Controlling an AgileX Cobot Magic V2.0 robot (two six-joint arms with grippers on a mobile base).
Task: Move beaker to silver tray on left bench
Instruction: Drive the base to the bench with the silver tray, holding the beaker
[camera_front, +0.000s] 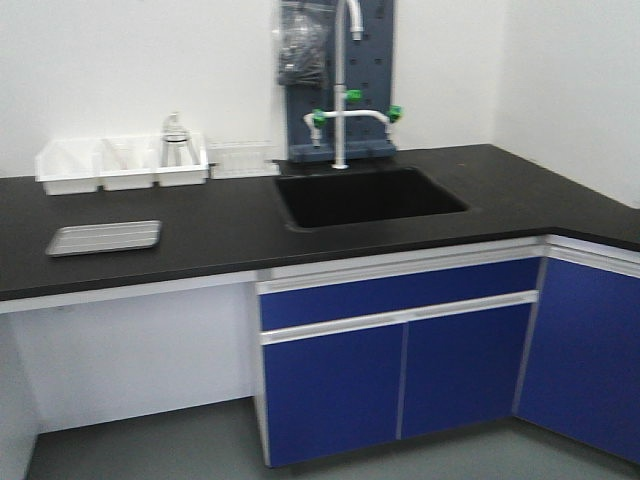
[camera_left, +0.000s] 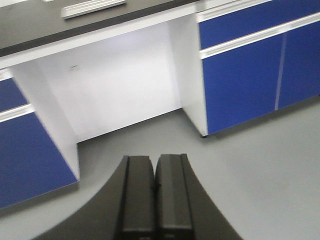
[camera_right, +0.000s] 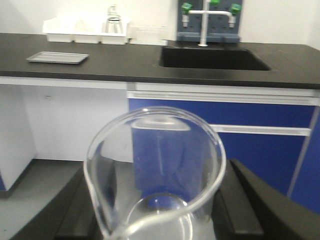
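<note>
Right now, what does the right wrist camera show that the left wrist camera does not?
Only the right wrist view: the beaker held between the fingers of the right gripper, plus the sink, the tap and the white bins at the back of the bench. Only the left wrist view: the left gripper, shut with nothing in it, over the grey floor. Both: the silver tray on the black bench top, and the blue cabinet doors.
</note>
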